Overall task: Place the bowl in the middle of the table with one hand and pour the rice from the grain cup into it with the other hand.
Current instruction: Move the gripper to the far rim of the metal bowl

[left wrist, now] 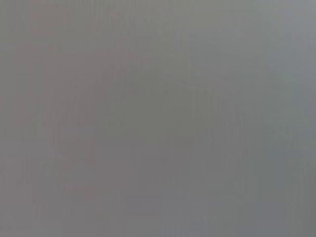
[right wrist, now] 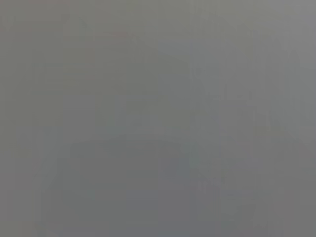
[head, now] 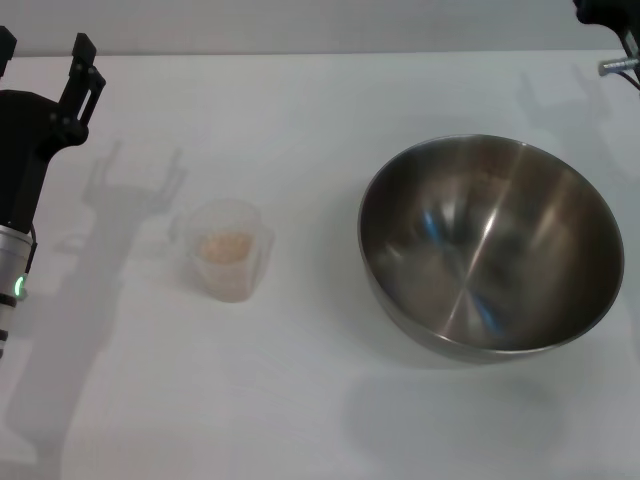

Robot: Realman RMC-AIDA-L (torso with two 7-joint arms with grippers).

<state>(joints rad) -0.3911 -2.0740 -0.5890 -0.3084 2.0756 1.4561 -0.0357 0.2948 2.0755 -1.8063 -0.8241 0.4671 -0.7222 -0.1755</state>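
We see the wide shiny steel bowl (head: 490, 245) on the white table (head: 320, 400) toward its right edge, nearer our right gripper (head: 610, 25), whose jaws are open; the small clear plastic grain cup (head: 228, 250) holding beige rice (head: 226, 244) stands toward the left edge, near our left gripper (head: 45, 55), jaws spread and empty.

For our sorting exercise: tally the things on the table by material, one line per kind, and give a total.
Metal: 1, the bowl
Clear plastic: 1, the grain cup, holding rice
Total: 2 containers on the table
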